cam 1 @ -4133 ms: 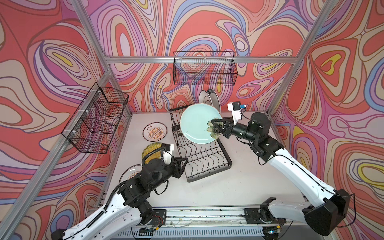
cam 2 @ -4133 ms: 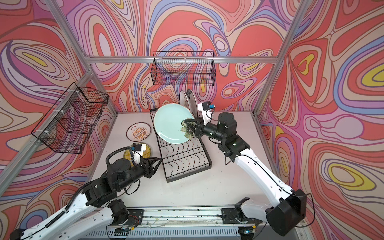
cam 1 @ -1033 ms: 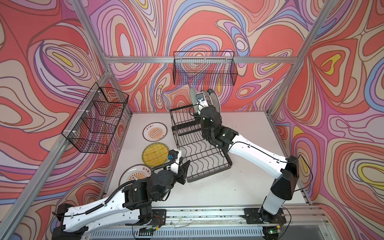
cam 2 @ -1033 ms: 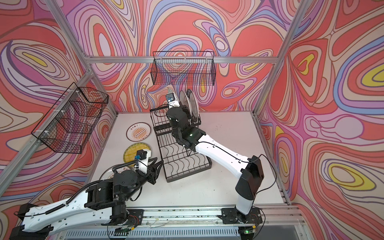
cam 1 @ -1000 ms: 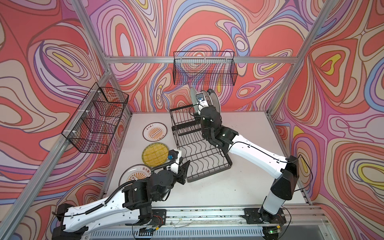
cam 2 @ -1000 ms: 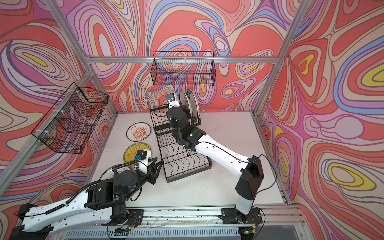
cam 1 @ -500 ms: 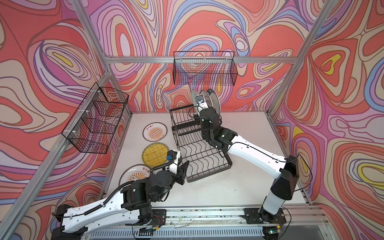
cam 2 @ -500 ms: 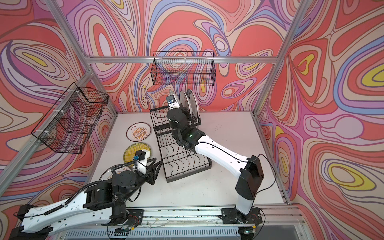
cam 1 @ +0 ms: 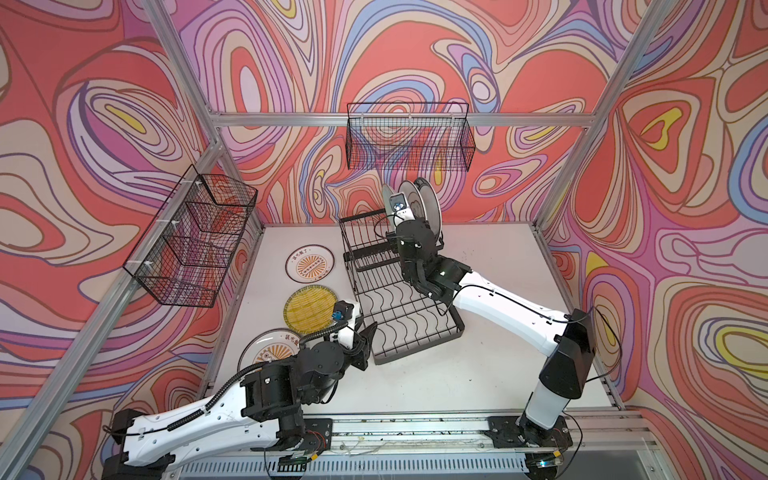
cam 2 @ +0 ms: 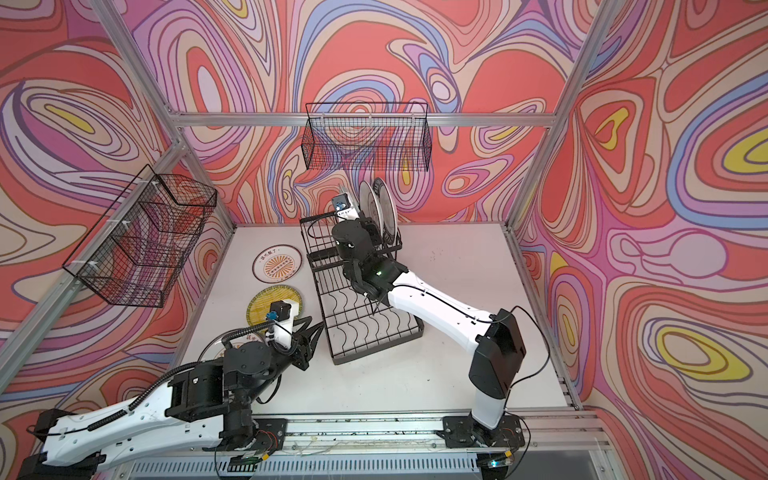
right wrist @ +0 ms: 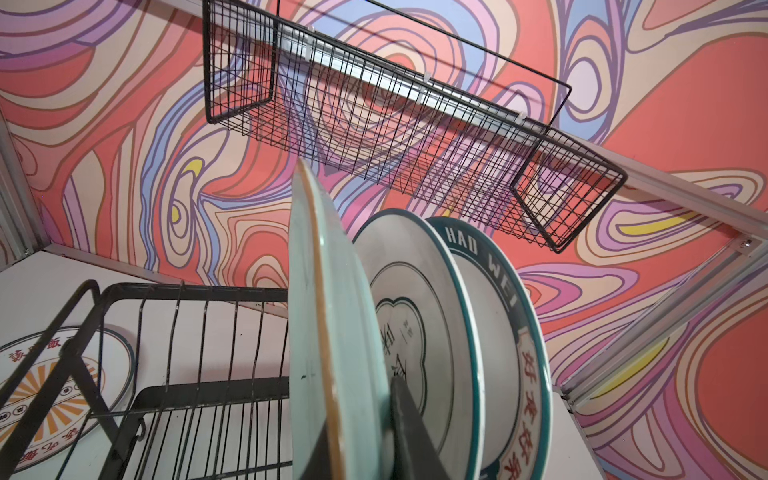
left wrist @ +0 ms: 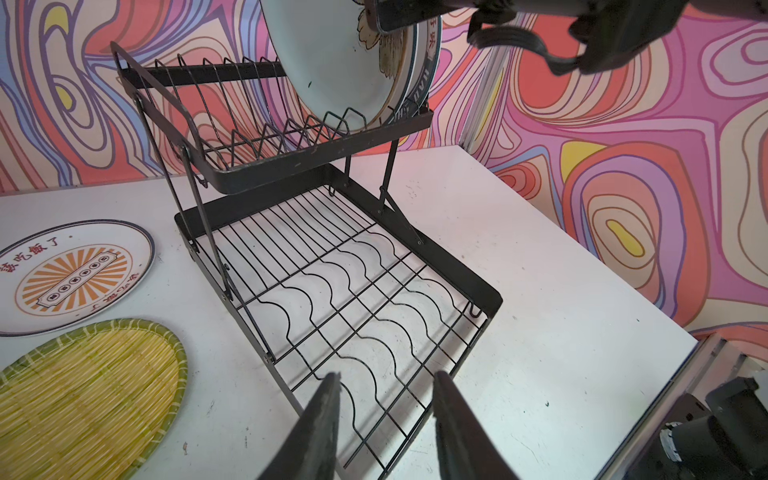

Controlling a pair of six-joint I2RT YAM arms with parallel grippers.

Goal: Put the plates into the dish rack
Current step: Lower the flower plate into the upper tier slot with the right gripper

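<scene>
The black wire dish rack (cam 1: 415, 353) stands mid-table. On its raised tier a cloud-outline white plate (right wrist: 415, 299) and a dark-lettered rim plate (right wrist: 507, 316) stand on edge. My right gripper (right wrist: 361, 399) is shut on a pale green plate (right wrist: 332, 332), which stands upright beside them with its lower edge (left wrist: 353, 120) down among the tier's wires. My left gripper (left wrist: 386, 376) hangs open and empty over the low tray's front left corner. Left of the rack a sunburst plate (cam 1: 309, 264) and a yellow woven plate (cam 1: 309, 307) lie flat. Another sunburst plate (cam 1: 266, 349) lies partly under my left arm.
A black mesh basket (cam 1: 409, 141) hangs on the back wall above the rack's tier. A second mesh basket (cam 1: 191, 245) hangs on the left wall. Aluminium posts frame the corners. The tier's slots (left wrist: 232, 104) left of the green plate hold nothing.
Since four seconds ago my right arm has brought the pale green plate from over the low tray to the raised tier, now on edge. In the last second hardly anything moves.
</scene>
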